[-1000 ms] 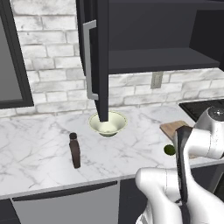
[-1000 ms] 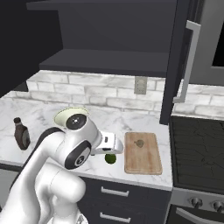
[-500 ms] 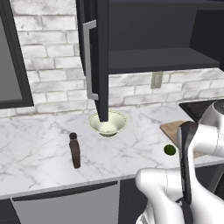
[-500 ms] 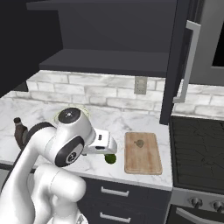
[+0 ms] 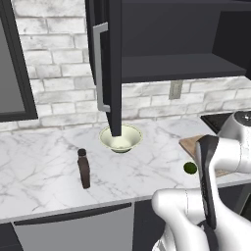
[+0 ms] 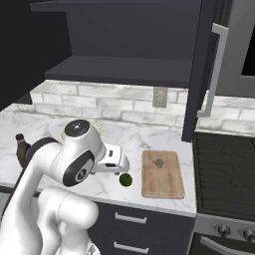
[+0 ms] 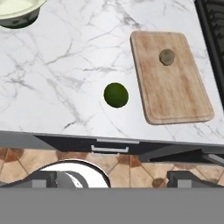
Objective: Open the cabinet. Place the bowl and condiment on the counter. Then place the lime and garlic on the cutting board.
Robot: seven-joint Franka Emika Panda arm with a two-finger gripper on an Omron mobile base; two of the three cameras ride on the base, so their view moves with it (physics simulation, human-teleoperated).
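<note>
The cabinet is seen open, with its black door swung out and a silver bar handle on it. A dark shelf is seen inside it.

The bowl is set on the white counter, just behind the low end of the open door in the left base view. Its rim is also seen at the top left corner of the hand view. The condiment is stood upright on the counter, nearer the front edge and well apart from the bowl. In the right base view it is partly hidden behind the white arm.

The lime is laid on the counter, near the front edge and just beside the cutting board, but not touching it. It is also seen in the left base view and the right base view. The garlic is laid on the cutting board, toward its far end. A dark stove is found next to the board on the other side.

The tool is held above the counter's front edge, with the lime ahead of it. Its jaws are spread as wide as they go, and nothing is held in them.
</note>
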